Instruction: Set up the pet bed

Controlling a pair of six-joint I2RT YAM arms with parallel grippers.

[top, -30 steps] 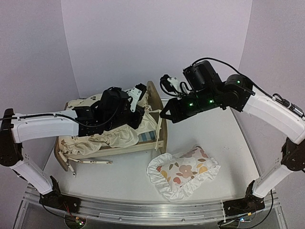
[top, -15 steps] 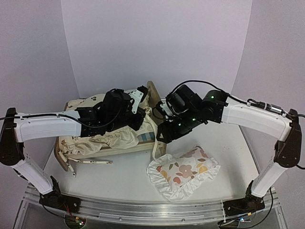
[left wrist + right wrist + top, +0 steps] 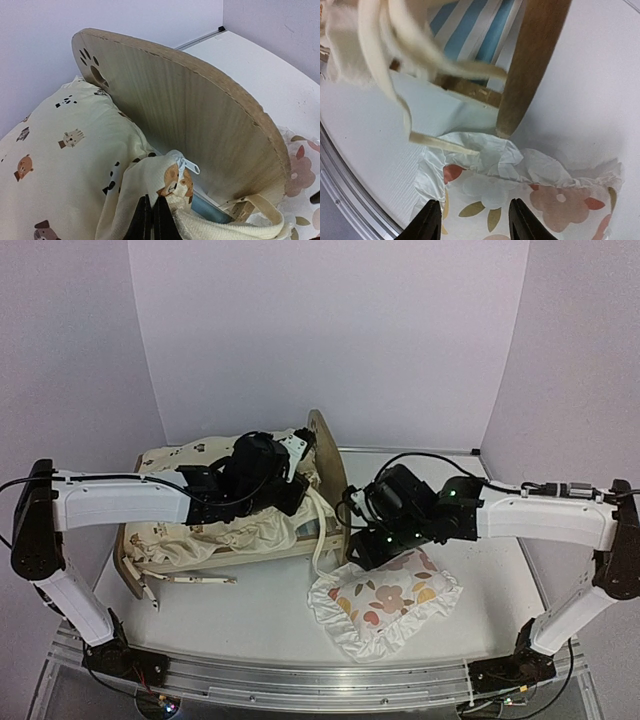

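One light-wood pet bed (image 3: 200,110) with arched paw-cutout headboard is sitting left of centre, cream animal-print cushion (image 3: 60,150) bunching inside. The left gripper (image 3: 152,222), pinching the cushion's zipped corner, should be drawing it flat. The right gripper (image 3: 474,220) is hovering spread-fingered over the ruffled floral pillow (image 3: 385,605). The left arm is hiding the bed's middle.

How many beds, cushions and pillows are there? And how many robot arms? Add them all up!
Pet bed: 1
Animal-print cushion: 1
Flowery pillow: 1
Robot arms: 2 (left arm, right arm)
Total: 5
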